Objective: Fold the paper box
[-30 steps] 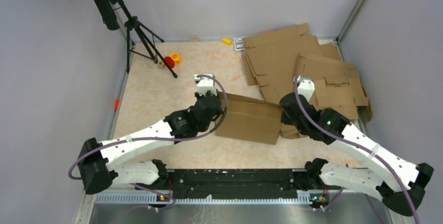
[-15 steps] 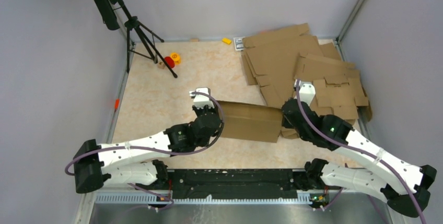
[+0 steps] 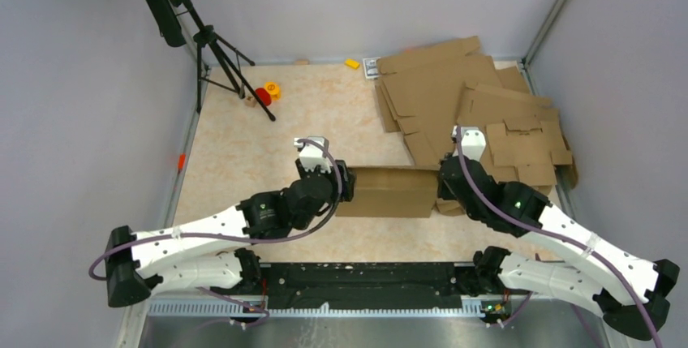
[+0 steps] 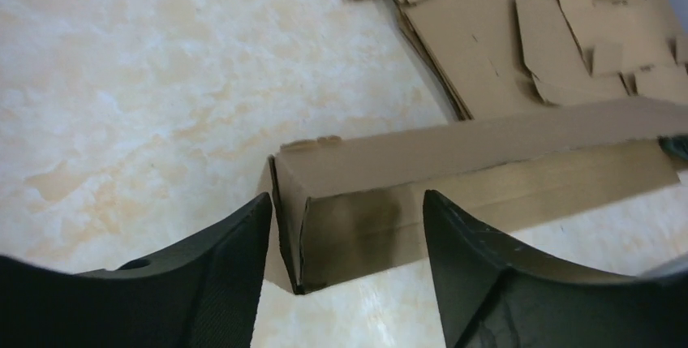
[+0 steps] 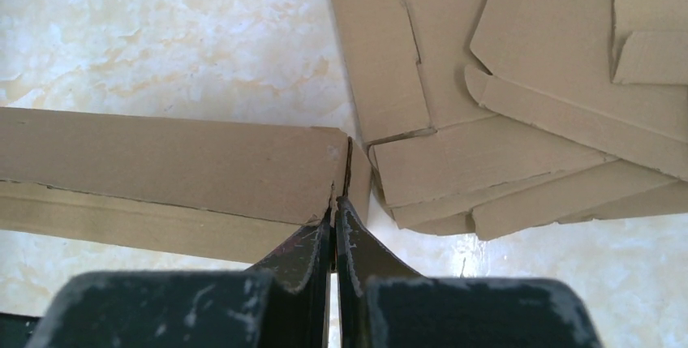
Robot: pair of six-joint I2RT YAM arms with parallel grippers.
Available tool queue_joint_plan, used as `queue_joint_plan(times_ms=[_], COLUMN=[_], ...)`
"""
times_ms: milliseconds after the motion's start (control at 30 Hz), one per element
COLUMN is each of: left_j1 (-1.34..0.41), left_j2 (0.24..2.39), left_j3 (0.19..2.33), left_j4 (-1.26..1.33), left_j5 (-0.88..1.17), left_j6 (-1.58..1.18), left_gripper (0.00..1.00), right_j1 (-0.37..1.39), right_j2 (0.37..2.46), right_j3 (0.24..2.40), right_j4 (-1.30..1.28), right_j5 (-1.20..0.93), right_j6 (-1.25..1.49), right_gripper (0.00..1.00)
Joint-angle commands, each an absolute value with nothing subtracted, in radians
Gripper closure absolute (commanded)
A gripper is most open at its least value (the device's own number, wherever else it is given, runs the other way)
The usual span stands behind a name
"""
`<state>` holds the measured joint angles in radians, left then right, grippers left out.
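Observation:
The paper box is a long brown cardboard piece with standing walls, lying across the table between my two arms. Its left end stands between the fingers of my left gripper, which is open, with a gap on each side. In the top view the left gripper sits at that left end. My right gripper is shut, its tips pinching the cardboard edge at the box's right end. Seen from above, the right gripper is at the box's right end.
A spread pile of brown cardboard blanks covers the back right of the table, reaching close to the box's right end. A black tripod stands at the back left, with a red piece and a yellow piece beside it.
My left gripper has opened and let go of the box's left end. The box has come down from a tilt, looks narrower from above, and my left wrist shifted slightly toward the near edge.

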<state>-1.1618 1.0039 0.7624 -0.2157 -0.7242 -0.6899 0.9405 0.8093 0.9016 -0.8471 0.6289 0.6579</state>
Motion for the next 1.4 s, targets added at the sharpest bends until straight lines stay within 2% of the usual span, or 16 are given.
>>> queue_joint_plan(times_ms=[0, 200, 367, 467, 633, 800, 967, 1033, 1200, 1367], left_j1=[-1.175, -1.173, -1.111, -1.067, -0.866, -0.775, -0.775, -0.775, -0.775, -0.776], left_j2=[0.939, 0.834, 0.757, 0.737, 0.824, 0.893, 0.903, 0.884, 0.848, 0.867], left_j3=[0.799, 0.878, 0.911, 0.923, 0.962, 0.980, 0.938, 0.896, 0.789, 0.758], left_j4=[-0.468, -0.618, -0.590, -0.582, -0.571, -0.524, -0.514, -0.491, -0.405, -0.402], left_j5=[-0.506, -0.458, -0.434, -0.433, -0.201, -0.074, -0.028, -0.007, 0.046, 0.056], left_j6=[-0.717, -0.758, -0.773, -0.778, -0.803, -0.824, -0.835, -0.845, -0.891, -0.901], left_gripper=[0.27, 0.18, 0.18, 0.11, 0.09, 0.17, 0.35, 0.40, 0.56, 0.59], right_j1=[0.956, 0.956, 0.956, 0.956, 0.956, 0.956, 0.956, 0.956, 0.957, 0.956], right_j2=[0.770, 0.766, 0.749, 0.736, 0.718, 0.707, 0.704, 0.708, 0.728, 0.733], right_j3=[0.866, 0.859, 0.852, 0.851, 0.853, 0.842, 0.832, 0.829, 0.836, 0.876], right_j4=[-0.747, -0.736, -0.740, -0.742, -0.750, -0.769, -0.771, -0.768, -0.782, -0.806], right_j5=[0.599, 0.588, 0.590, 0.588, 0.569, 0.556, 0.550, 0.548, 0.551, 0.554], right_j6=[0.597, 0.584, 0.573, 0.568, 0.565, 0.575, 0.582, 0.582, 0.578, 0.565], right_gripper=[1.00, 1.00, 1.00, 1.00, 1.00, 1.00, 0.99, 0.94, 0.75, 0.64])
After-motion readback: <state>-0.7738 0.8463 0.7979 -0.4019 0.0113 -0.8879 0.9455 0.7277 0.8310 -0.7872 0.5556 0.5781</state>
